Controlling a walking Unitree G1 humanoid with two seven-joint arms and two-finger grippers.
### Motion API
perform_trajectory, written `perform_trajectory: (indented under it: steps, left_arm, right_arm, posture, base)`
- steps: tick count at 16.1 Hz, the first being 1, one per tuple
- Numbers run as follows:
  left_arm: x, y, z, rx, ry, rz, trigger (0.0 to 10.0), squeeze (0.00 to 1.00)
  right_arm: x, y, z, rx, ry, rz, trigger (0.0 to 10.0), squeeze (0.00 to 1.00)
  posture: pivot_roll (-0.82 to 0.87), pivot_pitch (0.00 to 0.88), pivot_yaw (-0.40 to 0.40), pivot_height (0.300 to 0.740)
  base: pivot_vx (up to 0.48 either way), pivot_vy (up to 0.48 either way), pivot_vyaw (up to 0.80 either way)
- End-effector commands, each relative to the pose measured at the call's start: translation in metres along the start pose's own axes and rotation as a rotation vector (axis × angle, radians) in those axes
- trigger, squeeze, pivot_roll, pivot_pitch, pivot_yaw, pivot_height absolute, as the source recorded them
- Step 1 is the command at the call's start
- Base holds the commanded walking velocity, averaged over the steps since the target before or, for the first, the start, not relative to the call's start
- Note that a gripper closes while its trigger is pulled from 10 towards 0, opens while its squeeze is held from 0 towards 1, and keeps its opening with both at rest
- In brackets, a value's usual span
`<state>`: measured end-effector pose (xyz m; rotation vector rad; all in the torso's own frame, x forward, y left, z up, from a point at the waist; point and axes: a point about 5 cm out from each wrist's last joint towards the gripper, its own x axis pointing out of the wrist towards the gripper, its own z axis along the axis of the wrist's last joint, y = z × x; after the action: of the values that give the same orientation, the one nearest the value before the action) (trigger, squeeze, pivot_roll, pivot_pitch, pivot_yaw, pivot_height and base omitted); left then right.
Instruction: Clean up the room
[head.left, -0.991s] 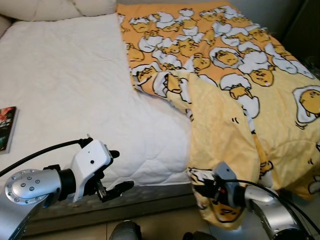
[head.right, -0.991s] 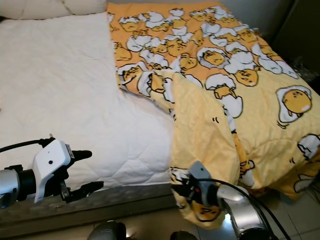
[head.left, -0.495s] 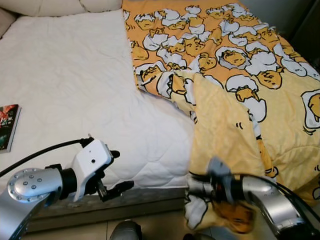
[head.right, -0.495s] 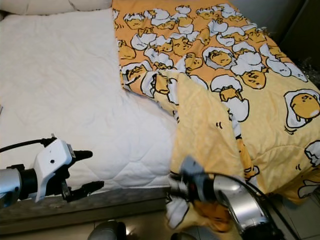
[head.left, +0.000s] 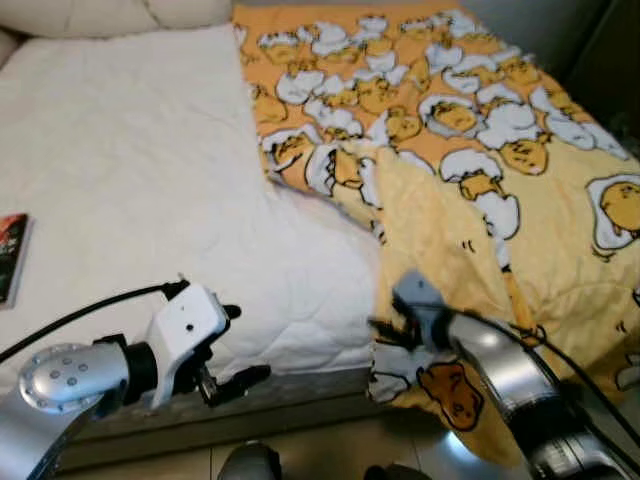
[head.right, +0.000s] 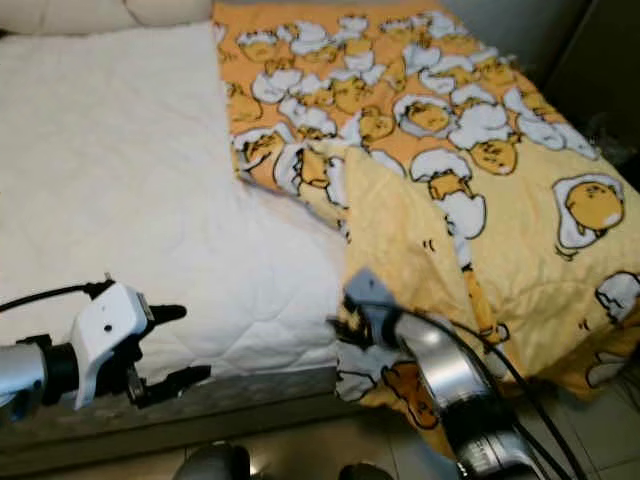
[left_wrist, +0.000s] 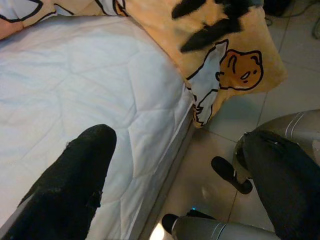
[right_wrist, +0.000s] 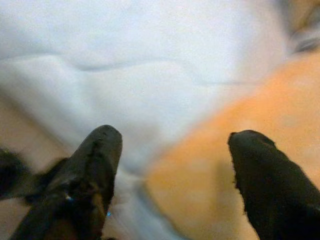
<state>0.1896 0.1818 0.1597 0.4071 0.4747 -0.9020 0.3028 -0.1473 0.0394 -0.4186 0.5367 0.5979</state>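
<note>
A yellow blanket (head.left: 480, 190) printed with white egg figures covers the right half of the bed, and its front corner (head.left: 440, 385) hangs over the edge toward the floor. My right gripper (head.left: 384, 333) is at the seam where this blanket meets the white mattress (head.left: 130, 170), near the front edge. In the right wrist view the right gripper (right_wrist: 175, 160) is open, with white quilting and orange cloth beyond it, blurred. My left gripper (head.left: 243, 345) stands open over the front edge of the mattress, holding nothing; the left wrist view (left_wrist: 177, 140) confirms this.
A dark book (head.left: 10, 255) lies on the mattress at the far left. White pillows (head.left: 110, 12) sit at the head of the bed. Tiled floor (left_wrist: 220, 165) runs along the bed's front, and a dark piece of furniture (head.left: 610, 50) stands at the back right.
My right arm rose from in front of the hanging blanket corner to the mattress's front edge, moving left. The corner now hangs flatter. The left arm has barely moved.
</note>
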Motion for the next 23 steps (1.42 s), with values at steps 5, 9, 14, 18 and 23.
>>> perform_trajectory:
  steps: [5, 9, 14, 18, 23]
  left_arm:
    - [0.0, 0.001, 0.009, 0.027, -0.019, -0.004, 10.0, 0.01]
    - [-0.006, 0.0, 0.014, 0.034, -0.012, -0.003, 10.0, 0.01]
    - [-0.017, -0.007, 0.017, 0.032, -0.003, -0.024, 10.0, 0.01]
    - [-0.018, -0.009, 0.017, 0.026, 0.006, -0.039, 10.0, 0.01]
    - [-0.019, -0.01, 0.017, 0.02, 0.008, -0.043, 10.0, 0.0]
  right_arm:
    - [0.027, -0.008, 0.012, 0.139, 0.031, -0.336, 10.0, 0.05]
    - [0.033, -0.003, 0.005, 0.155, 0.119, -0.392, 4.0, 0.0]
    - [0.034, 0.003, -0.003, 0.245, 0.148, -0.371, 0.0, 0.0]
    - [0.032, 0.001, -0.007, 0.243, 0.147, -0.355, 0.0, 0.0]
    - [0.031, -0.001, -0.008, 0.251, 0.142, -0.34, 0.0, 0.0]
  posture:
    - [0.22, 0.096, 0.028, 0.74]
    - [0.26, 0.134, 0.037, 0.74]
    - [0.28, 0.164, 0.046, 0.74]
    - [0.28, 0.163, 0.043, 0.74]
    - [0.28, 0.165, 0.039, 0.74]
  base:
    - [0.0, 0.0, 0.0]
    - [0.0, 0.0, 0.0]
    - [0.0, 0.0, 0.0]
    - [0.0, 0.0, 0.0]
    - [0.0, 0.0, 0.0]
